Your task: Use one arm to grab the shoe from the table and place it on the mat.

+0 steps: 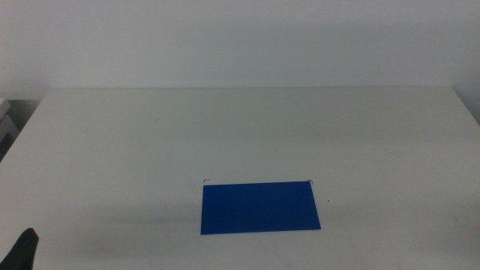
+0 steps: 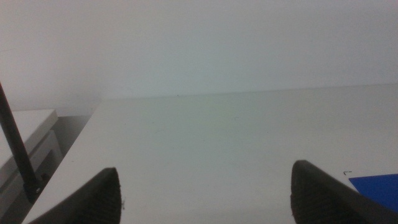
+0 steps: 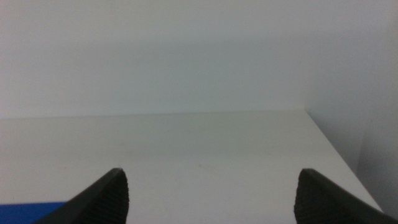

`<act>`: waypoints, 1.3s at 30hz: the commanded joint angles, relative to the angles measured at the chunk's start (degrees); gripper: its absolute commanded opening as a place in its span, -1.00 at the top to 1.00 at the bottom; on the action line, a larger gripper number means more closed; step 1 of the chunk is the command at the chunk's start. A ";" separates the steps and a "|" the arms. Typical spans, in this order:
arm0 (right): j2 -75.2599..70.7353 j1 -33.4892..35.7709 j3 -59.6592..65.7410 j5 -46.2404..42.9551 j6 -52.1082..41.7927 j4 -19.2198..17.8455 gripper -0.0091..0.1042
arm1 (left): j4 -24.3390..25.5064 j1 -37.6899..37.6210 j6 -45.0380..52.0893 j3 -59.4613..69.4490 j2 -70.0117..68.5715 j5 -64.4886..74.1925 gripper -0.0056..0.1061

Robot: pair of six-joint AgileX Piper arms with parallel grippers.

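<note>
**Blue mat alone on the counter, both hands spread wide and holding nothing**

The blue mat [image 1: 259,208] lies flat on the pale counter [image 1: 247,135], near the front edge and a little right of centre in the middle view. Its top is bare. Small black corner marks sit on the counter just off its two far corners. The shoe does not show in any of the three views, so where it lies cannot be told.

No lettering or label can be read in any view.

The left hand [image 2: 208,196] waits low at the front left of the counter; in the middle view only a dark tip of it [image 1: 22,251] shows at the bottom left corner. Its two jaws stand far apart with nothing between them, and a corner of the mat [image 2: 376,186] shows beside one jaw. A thin black cable [image 2: 15,146] runs past the counter's side edge.

The right hand [image 3: 208,199] is out of the middle view. Its jaws are likewise spread wide and grip nothing, with a sliver of the mat [image 3: 31,208] beside one of them and the counter's side edge beyond the other.

Bare counter stretches around the mat on every side, back to the white wall [image 1: 240,37].
</note>
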 commanded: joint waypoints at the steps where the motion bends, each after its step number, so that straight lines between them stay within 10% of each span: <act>1: -0.97 -0.03 -1.77 -2.94 -0.32 -0.24 -0.51 | -0.55 -0.23 -0.26 0.40 -0.76 -4.68 -0.78; 20: 39.88 0.02 -41.03 38.90 3.20 -3.91 -0.51 | -0.55 -0.23 -0.26 0.40 -0.76 -4.68 -0.78; 39: 71.57 0.02 -53.04 46.09 53.55 -9.99 -0.51 | -0.55 -0.23 -0.26 0.40 -0.76 -4.68 -0.78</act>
